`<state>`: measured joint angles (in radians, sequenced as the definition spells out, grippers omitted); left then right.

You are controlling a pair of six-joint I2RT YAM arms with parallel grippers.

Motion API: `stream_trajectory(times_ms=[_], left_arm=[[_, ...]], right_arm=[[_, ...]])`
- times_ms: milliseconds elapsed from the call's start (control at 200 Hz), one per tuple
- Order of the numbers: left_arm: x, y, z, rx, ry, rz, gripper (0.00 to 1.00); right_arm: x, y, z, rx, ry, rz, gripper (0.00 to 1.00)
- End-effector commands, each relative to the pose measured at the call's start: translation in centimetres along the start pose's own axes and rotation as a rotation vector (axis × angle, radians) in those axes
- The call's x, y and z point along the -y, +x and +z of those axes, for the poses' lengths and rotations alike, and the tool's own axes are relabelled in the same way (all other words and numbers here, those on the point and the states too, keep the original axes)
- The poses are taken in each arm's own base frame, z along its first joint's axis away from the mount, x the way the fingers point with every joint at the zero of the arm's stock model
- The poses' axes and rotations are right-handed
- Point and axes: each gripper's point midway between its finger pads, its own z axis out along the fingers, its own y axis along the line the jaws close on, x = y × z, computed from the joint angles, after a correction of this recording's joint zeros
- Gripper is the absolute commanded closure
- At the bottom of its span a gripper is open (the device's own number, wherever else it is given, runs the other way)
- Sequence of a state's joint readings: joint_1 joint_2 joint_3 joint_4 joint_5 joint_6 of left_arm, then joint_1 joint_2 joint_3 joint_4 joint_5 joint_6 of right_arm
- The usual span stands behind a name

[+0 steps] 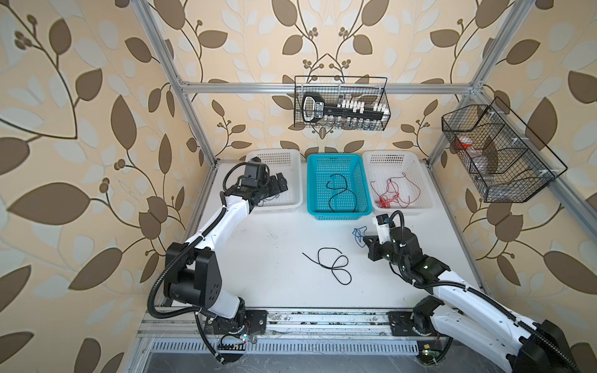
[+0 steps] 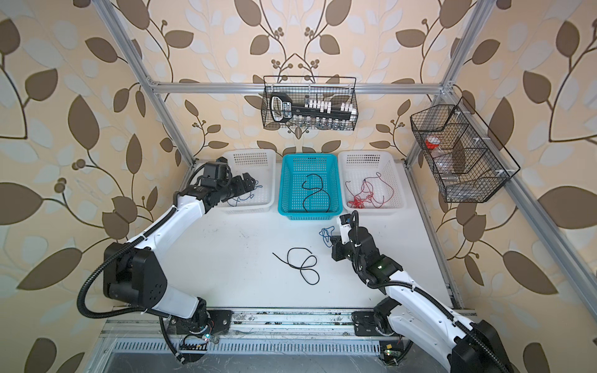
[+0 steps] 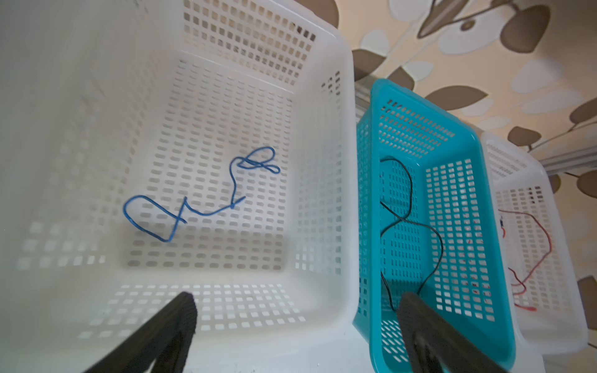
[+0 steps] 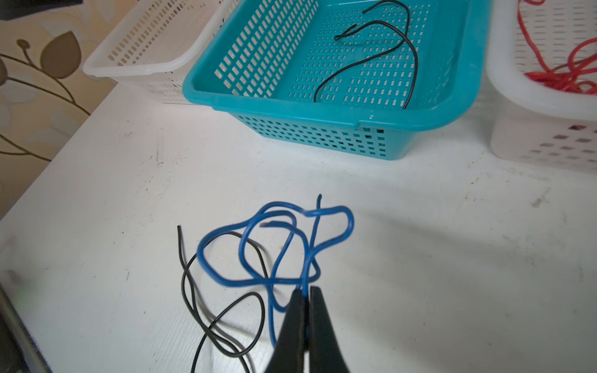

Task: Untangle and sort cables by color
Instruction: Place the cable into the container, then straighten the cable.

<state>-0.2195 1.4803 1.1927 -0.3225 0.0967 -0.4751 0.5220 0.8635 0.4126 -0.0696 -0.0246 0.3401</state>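
My right gripper point(image 4: 305, 290) is shut on a looped blue cable point(image 4: 277, 245), which hangs just above the table in front of the teal basket point(image 1: 336, 157); in both top views it shows as a small blue tangle point(image 1: 358, 234) point(image 2: 326, 235) at the gripper's tip. A black cable point(image 1: 334, 264) point(image 4: 193, 290) lies loose on the table beside it. My left gripper point(image 3: 298, 300) stands open and holds nothing, above the near wall of the left white basket point(image 3: 323, 290). A blue cable point(image 3: 200, 200) lies in that basket. One black cable point(image 1: 339, 193) lies in the teal basket. Red cables point(image 1: 392, 193) lie in the right white basket point(image 1: 391, 153).
Three baskets stand side by side along the table's back edge. A black wire basket point(image 1: 340, 103) hangs on the back rail, and another point(image 1: 497, 151) on the right rail. Aluminium frame posts point(image 1: 197, 129) stand at the back corners.
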Motion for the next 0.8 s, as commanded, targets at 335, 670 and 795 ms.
stream_trajectory(times_ms=[335, 670, 795], left_arm=[[8.8, 9.1, -6.5, -0.061, 0.400, 0.065, 0.03], [11.5, 13.0, -7.8, -0.102, 0.520, 0.069, 0.11], [13.1, 14.1, -7.6, -0.125, 0.539, 0.101, 0.22]], right_arm=[[-8.2, -4.7, -3.5, 0.157, -0.404, -0.078, 1.00], [-11.0, -6.0, -4.5, 0.199, -0.484, -0.117, 1.00], [-11.3, -6.5, -4.1, 0.205, -0.450, -0.120, 1.00]])
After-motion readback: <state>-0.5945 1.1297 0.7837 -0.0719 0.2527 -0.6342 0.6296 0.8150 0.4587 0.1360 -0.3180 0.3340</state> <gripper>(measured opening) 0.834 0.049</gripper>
